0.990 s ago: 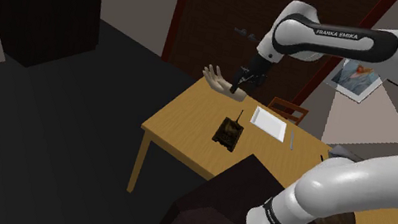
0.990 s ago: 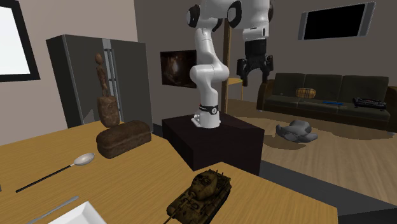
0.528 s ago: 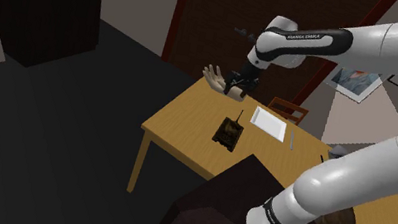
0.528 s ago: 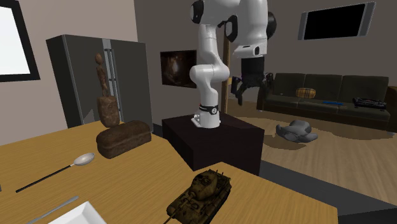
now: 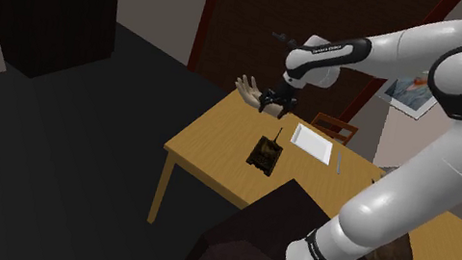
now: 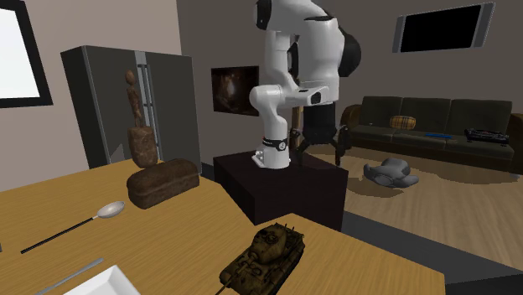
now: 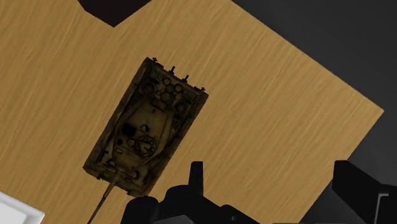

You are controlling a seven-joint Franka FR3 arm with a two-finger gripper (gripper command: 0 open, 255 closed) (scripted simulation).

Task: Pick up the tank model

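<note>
The tank model (image 5: 265,153) is a small olive-brown tank that rests on the wooden table (image 5: 204,163) close to its near edge. It also stands on the table in the second exterior view (image 6: 264,256). My black gripper (image 5: 273,102) hangs in the air well above it, open and holding nothing. Seen from across the table, the gripper (image 6: 317,151) has its fingers spread apart above the stand. In the wrist view the tank (image 7: 147,127) lies lengthwise on the wood, off to one side of the open gripper (image 7: 273,184), not between the fingers.
A white plate (image 5: 312,140) lies just beyond the tank, with a hand-shaped model (image 5: 248,89) at the far table corner. A spoon (image 6: 92,215), a dark bread loaf (image 6: 163,182) and a tall wooden figure (image 6: 138,126) occupy the table. The dark stand (image 6: 281,188) borders it.
The arm has swung over and the gripper has come down lower, drifting slightly toward the shoulder view's left. The fingers stay open. The tank has not moved.
</note>
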